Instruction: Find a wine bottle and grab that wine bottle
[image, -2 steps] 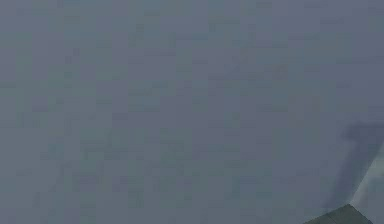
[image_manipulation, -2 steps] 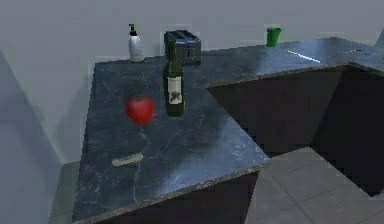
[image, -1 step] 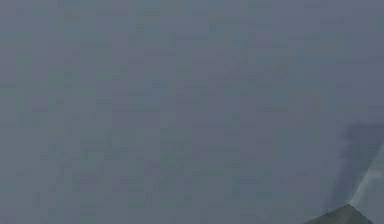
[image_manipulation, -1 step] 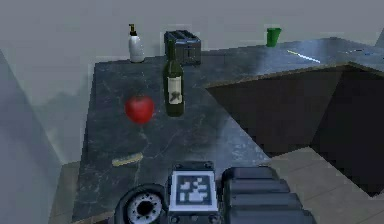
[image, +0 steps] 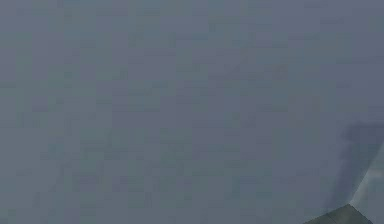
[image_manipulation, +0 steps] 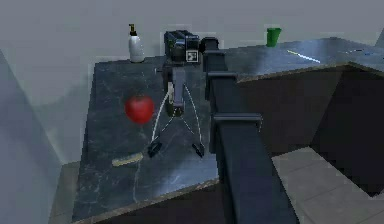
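Observation:
A dark stone counter (image_manipulation: 110, 120) runs across the arm side view. The arm's dark bar rises from the bottom edge over it. The gripper (image_manipulation: 177, 148) hangs below its dark body, thin fingers (image_manipulation: 155, 148) reaching down toward the countertop. A round red thing (image_manipulation: 140, 108) lies on the counter right beside the fingers, but the gripper holds nothing. At the counter's far edge stands a small white bottle with a dark top (image_manipulation: 135, 45).
A green cup (image_manipulation: 272, 36) stands on the counter's far right stretch. A small pale strip (image_manipulation: 127, 159) lies near the counter's front left. A plain grey wall (image: 180, 100) fills the forward view, with a dark corner (image: 340, 215) at bottom right. Tiled floor (image_manipulation: 320, 180) lies right of the arm.

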